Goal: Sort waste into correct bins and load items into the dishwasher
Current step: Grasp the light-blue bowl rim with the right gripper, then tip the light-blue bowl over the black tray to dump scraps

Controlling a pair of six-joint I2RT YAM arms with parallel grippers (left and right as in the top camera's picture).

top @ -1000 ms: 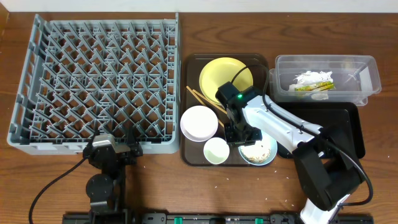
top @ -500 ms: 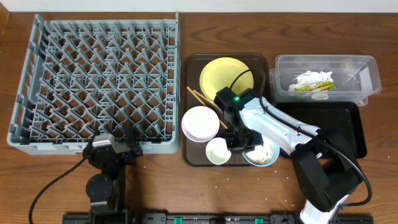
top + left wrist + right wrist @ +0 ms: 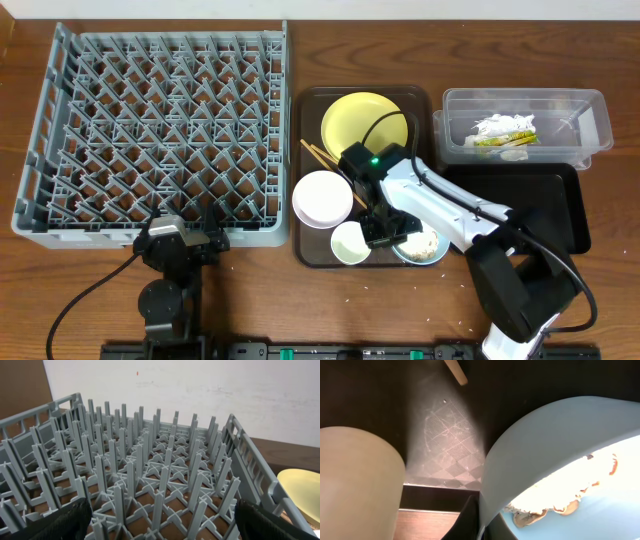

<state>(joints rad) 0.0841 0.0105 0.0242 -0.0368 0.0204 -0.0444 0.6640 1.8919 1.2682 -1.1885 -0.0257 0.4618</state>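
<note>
My right gripper [image 3: 385, 232] is shut on the left rim of the light blue bowl [image 3: 425, 247], one finger inside and one outside [image 3: 482, 520]. Rice and beige food scraps [image 3: 560, 505] lie in the bowl [image 3: 555, 435]. The small white cup [image 3: 349, 242] stands just left of it, the white bowl [image 3: 320, 197] and chopsticks [image 3: 322, 157] behind, the yellow plate [image 3: 362, 122] at the back. My left gripper [image 3: 185, 238] stands open at the front edge of the grey dish rack [image 3: 150, 130], nothing between its fingers [image 3: 60, 520].
The dishes sit on a brown tray [image 3: 310, 255]. A clear tub [image 3: 590, 120] at the back right holds a crumpled napkin [image 3: 503, 127] and a yellow-green wrapper [image 3: 500, 141]. A black tray [image 3: 545, 205] lies in front of it. Rice grains dot the table near the front.
My right gripper has slid toward the table's front along the blue bowl and closed on its rim. The left arm has not moved.
</note>
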